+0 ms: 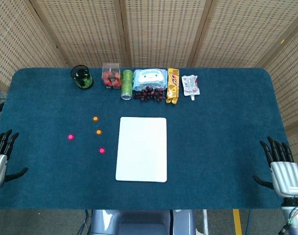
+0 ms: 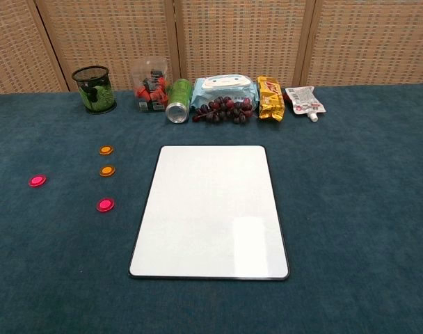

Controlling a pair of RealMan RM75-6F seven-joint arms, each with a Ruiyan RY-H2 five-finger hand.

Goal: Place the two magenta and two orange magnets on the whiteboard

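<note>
All 4 magnets lie on the cloth just left of the whiteboard (image 1: 141, 148), none on it yet. We see our left hand (image 1: 1, 156) and right hand (image 1: 282, 169) open and empty. The left is nearer, closest to the outer magenta magnet (image 1: 70, 137).

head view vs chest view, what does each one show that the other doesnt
Only the head view shows the hands: the left hand and right hand, both open at the table's near corners, holding nothing. It also shows the robot's base below the table edge.

The chest view adds no object of its own; it just gives a lower, closer angle.

Both show the bare whiteboard, two orange magnets and two magenta magnets to its left, and the row of items along the far edge.
</note>
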